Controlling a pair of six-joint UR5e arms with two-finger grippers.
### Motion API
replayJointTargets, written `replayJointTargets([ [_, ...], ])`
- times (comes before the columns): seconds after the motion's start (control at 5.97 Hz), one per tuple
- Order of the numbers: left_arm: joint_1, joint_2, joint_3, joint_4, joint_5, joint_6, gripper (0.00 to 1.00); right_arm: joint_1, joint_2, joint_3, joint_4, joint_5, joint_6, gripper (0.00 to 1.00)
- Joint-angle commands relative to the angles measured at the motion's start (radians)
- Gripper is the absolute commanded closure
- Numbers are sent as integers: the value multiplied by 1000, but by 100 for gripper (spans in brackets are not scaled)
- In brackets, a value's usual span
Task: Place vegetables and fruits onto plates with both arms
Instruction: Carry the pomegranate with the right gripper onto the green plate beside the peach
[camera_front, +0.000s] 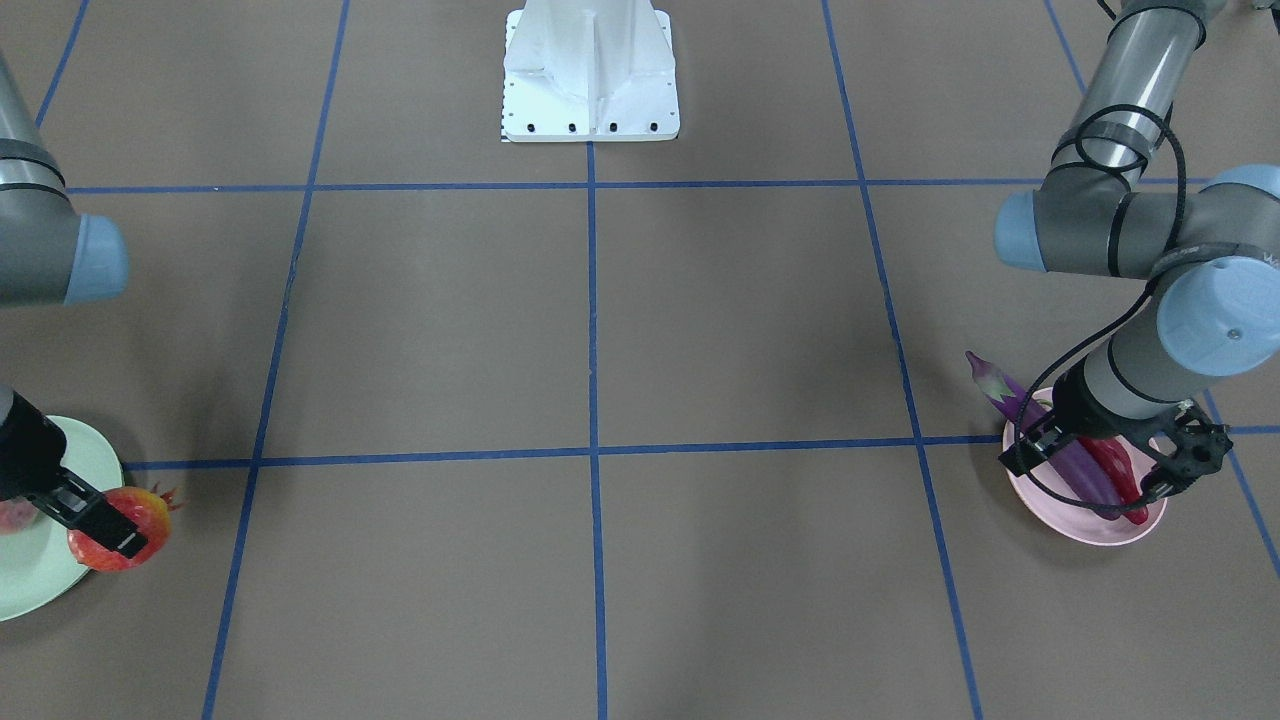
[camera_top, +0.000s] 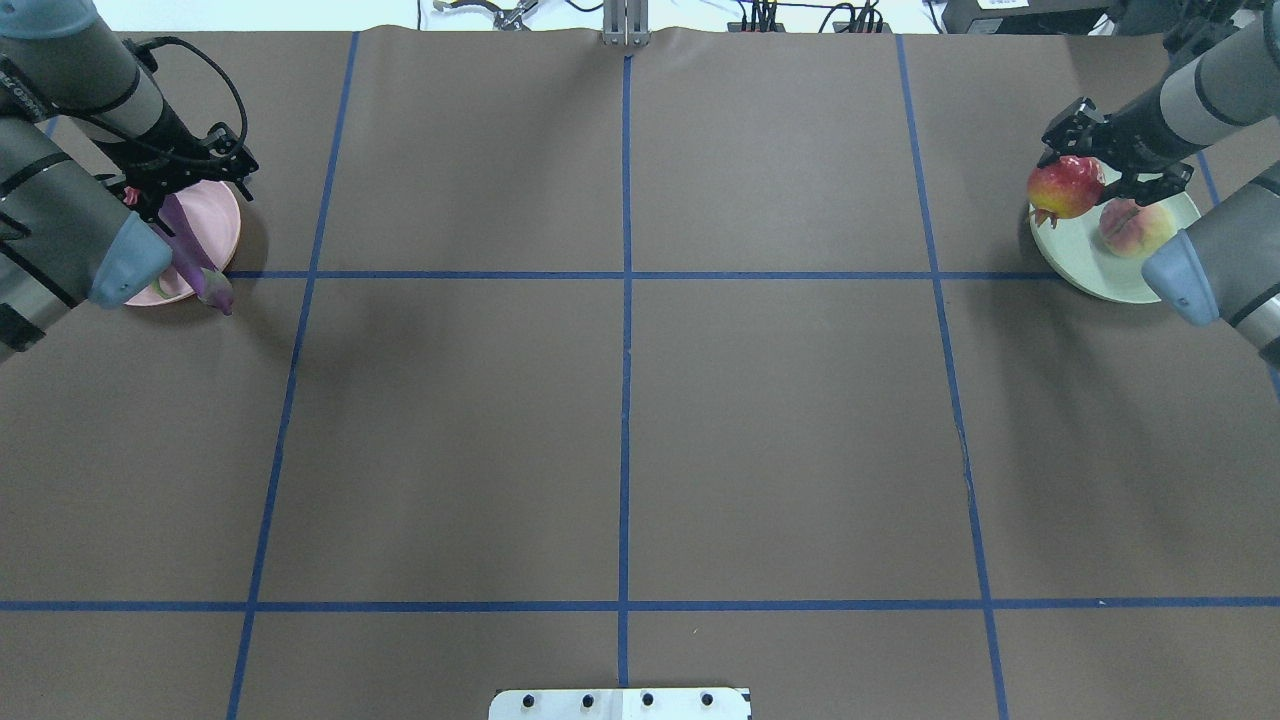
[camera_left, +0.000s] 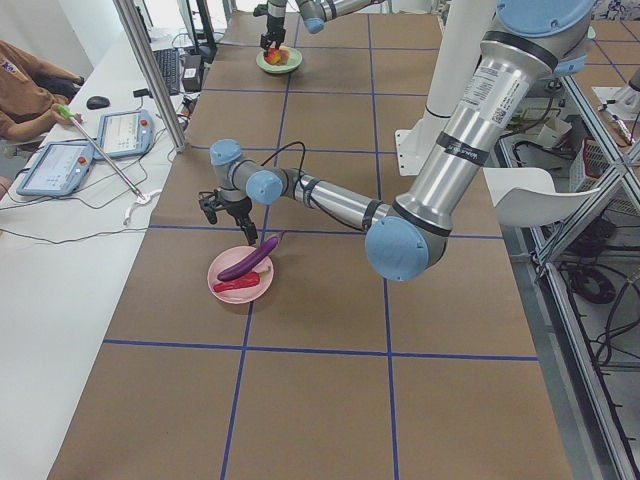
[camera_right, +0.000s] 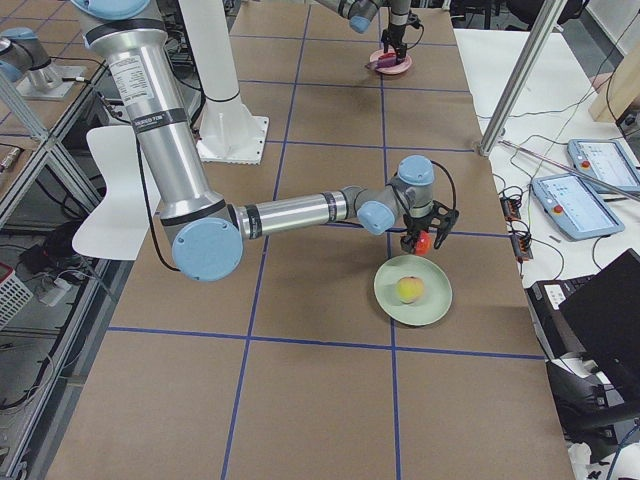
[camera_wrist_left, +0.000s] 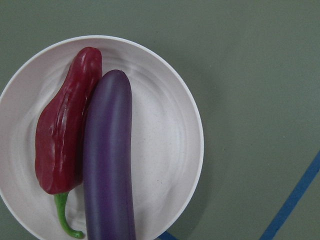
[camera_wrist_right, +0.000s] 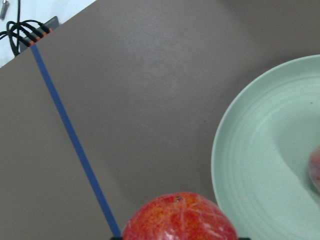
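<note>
Our right gripper (camera_top: 1085, 172) pinches the pomegranate (camera_top: 1063, 188) at the mint green plate's (camera_top: 1075, 255) rim. We see the left gripper (camera_front: 1085, 470) hanging spread above the eggplant (camera_wrist_left: 107, 160) and chili pepper (camera_wrist_left: 62, 135).

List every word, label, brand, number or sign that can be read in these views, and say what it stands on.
No text can be read cleanly in any view.
Left arm: white lettering on its tube in the overhead view, too blurred to read.
Tablets beside the table: screens too small to read.
Pink plate, green plate, pomegranate: no markings show.
</note>
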Motion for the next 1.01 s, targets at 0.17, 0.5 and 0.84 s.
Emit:
replayJointTargets([
  [0.17,3,0,-20,3,1,-21,0,-2,-60,6,-2,-12,5,19],
  [0.5,4,0,-21,3,1,-35,0,-5,-58,9,-4,-11,9,0],
  [0.84,4,0,-34,3,1,-34,0,-5,-44,36,-5,6,8,0],
])
